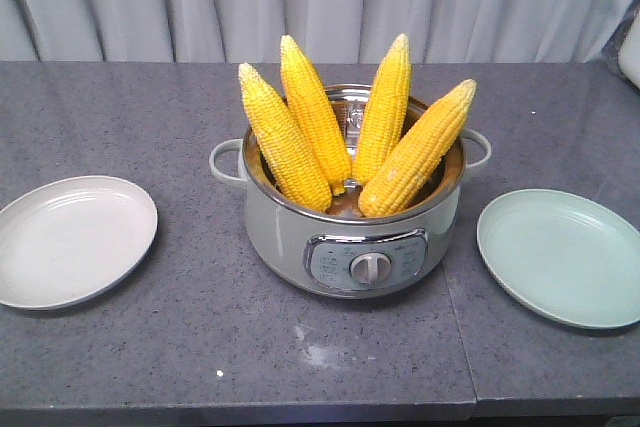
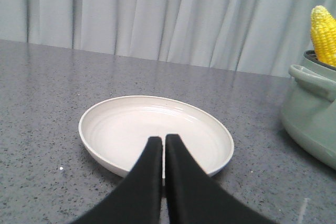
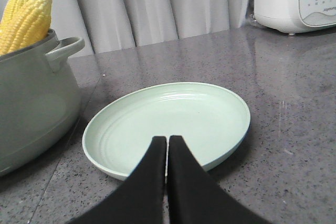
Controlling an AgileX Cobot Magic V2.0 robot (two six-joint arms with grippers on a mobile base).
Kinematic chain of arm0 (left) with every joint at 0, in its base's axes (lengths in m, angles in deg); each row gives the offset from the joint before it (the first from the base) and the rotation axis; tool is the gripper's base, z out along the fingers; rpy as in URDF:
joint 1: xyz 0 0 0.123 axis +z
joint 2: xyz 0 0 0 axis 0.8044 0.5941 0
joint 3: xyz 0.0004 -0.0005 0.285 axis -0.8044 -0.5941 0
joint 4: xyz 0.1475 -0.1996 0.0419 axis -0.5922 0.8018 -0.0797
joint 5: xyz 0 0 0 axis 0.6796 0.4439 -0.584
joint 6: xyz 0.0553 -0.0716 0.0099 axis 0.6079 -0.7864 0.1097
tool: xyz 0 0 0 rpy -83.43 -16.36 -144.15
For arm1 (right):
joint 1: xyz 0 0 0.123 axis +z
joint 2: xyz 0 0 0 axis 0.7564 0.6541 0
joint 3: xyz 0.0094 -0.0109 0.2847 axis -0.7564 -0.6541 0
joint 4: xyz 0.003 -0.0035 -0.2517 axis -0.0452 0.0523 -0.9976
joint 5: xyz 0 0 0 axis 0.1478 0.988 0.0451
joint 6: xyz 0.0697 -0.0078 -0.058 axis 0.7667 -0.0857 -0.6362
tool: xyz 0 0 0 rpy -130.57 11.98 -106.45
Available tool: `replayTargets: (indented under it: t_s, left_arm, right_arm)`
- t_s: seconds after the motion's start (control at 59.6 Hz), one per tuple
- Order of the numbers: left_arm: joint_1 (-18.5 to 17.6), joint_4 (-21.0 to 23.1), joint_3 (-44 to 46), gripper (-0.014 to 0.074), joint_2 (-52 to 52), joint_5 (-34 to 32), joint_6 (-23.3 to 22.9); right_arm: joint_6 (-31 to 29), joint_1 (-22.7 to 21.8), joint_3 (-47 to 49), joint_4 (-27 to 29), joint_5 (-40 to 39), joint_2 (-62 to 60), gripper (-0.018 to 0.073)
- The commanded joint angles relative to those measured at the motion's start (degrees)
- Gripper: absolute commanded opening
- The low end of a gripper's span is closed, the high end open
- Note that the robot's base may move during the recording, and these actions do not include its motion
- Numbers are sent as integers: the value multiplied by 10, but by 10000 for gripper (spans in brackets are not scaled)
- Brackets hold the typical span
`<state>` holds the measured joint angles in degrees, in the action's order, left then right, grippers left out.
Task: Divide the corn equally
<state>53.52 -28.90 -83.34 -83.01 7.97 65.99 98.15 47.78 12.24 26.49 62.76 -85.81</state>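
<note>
Soft, even overhead light keeps every view bright, leaving faint shadows beneath the pot (image 1: 280, 237), a pale glare patch on the grey worktop (image 1: 150, 347), and the left claw (image 2: 164, 140) and right claw (image 3: 167, 140) slightly out of focus.

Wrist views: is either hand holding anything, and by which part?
Nothing is held. The left hand and right hand are both shut and empty; all four cobs stand in the pot.

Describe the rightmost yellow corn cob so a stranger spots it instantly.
Find the grey-green round electric pot mid-counter. Four yellow cobs stand in it. The rightmost cob tilts most, leaning toward the pale green plate.
</note>
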Motion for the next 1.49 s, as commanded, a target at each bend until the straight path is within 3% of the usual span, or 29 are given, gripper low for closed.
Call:
replayTargets:
  t_s: [0.0, 0.218, 0.402, 0.637, 0.721, 0.788, 0.838, 0.922, 1.056, 1.14, 1.241, 1.325, 1.476]
  left_arm:
    - [-1, 5, 13, -6, -8, -47, -5]
    - [-1, 6, 13, -6, -8, -58, -6]
    - [-1, 12, 17, -6, -8, -96, -71]
    - [-1, 14, 17, -6, -8, -141, -79]
    - [-1, 40, 18, -6, -8, -174, -122]
    - [-1, 64, 19, -6, -8, -219, -192]
    - [-1, 65, 24, -6, -8, -249, -242]
    - [-2, 44, 56, -6, -8, -239, -289]
    - [-2, -70, 147, -6, -6, -153, -290]
    - [-2, -104, 207, -5, 13, -81, -290]
    - [-2, -103, 274, 1, 68, 0, -278]
    - [-2, -97, 318, 15, 120, 41, -258]
    - [-13, -7, 379, 98, 205, 64, -122]
  right_arm:
    - [-4, -2, -10, -6, -42, -4, -2]
    - [3, -2, -10, -3, -58, -4, -2]
    - [119, -2, -10, 76, -160, -4, -2]
    - [167, -2, -10, 88, -163, -4, -2]
    - [166, -2, -9, 88, -181, -4, -2]
    - [166, -2, -3, 88, -215, -4, -2]
    - [166, -2, 13, 87, -219, -1, -2]
    - [160, -2, 69, 79, -177, 17, -2]
    - [132, -2, 186, 17, -73, 78, 9]
    - [83, -2, 255, 6, -32, 128, 40]
    - [7, -2, 329, 14, -17, 190, 127]
    - [-34, -2, 366, 24, -15, 232, 249]
    - [-48, -2, 389, 21, -38, 276, 482]
